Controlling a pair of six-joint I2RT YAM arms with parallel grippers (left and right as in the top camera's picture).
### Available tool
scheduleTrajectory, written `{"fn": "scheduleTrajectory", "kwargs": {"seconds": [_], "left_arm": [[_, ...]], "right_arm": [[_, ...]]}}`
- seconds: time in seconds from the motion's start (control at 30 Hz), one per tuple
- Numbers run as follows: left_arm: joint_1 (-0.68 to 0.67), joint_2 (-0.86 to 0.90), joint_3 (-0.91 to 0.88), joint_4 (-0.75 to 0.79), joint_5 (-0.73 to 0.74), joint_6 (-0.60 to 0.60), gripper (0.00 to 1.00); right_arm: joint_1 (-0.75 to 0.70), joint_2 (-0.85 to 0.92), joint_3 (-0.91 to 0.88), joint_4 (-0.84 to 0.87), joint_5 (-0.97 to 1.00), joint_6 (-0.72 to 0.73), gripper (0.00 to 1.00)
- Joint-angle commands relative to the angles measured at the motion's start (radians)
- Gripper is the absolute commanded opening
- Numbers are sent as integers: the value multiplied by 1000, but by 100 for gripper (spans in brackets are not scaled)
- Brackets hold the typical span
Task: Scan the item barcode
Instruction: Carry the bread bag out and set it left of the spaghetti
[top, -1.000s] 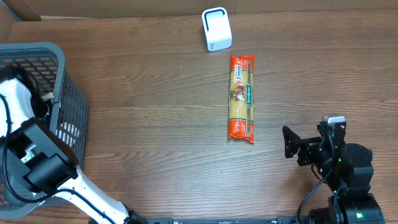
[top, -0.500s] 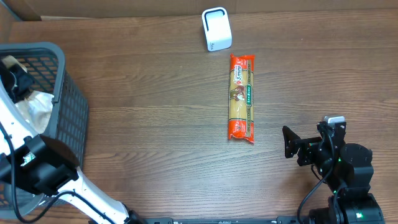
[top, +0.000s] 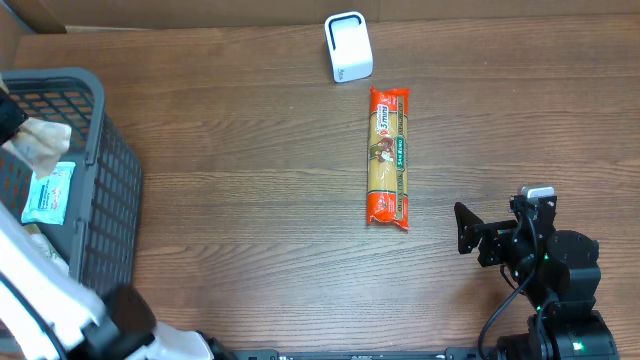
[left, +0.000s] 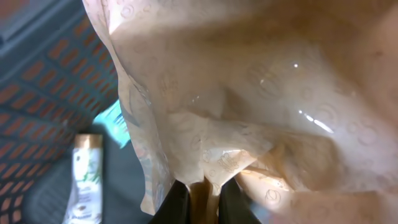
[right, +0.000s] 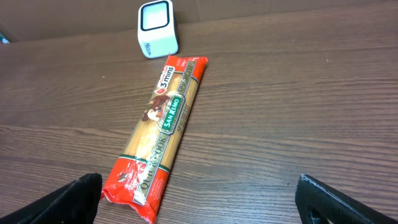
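Observation:
My left gripper is shut on a crinkly beige plastic packet, the item, pinching a fold of it between the two dark fingers. From overhead the packet hangs over the grey basket at the far left. No barcode shows on it. The white scanner stands at the table's far edge, also in the right wrist view. My right gripper stands wide open near the front right, holding nothing.
A red and yellow spaghetti packet lies lengthwise below the scanner, just ahead of the right gripper. In the basket lie a light blue packet and a white tube.
The left arm has risen out of the basket, lifting the beige packet with it. The blue packet below is now uncovered. The right arm has not moved.

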Motion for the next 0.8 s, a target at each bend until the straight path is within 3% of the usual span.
{"fn": "scheduleTrajectory", "kwargs": {"seconds": [0.0,0.17,0.4,0.53,0.77], "left_arm": [[-50,-118,27,-5,195,58,4],[-246,-187,27,-84,256,76,4],[-592,-145,-121,-100,72,-31,4],[-745,-104,-328,21,30,-122,4],[-945,26,-697,391,31,-286,4]], "right_arm": [[6,-2,-6,5,3,0,100],[6,-2,-6,5,3,0,100],[6,-2,-6,5,3,0,100],[6,-2,-6,5,3,0,100],[6,-2,-6,5,3,0,100]]}}
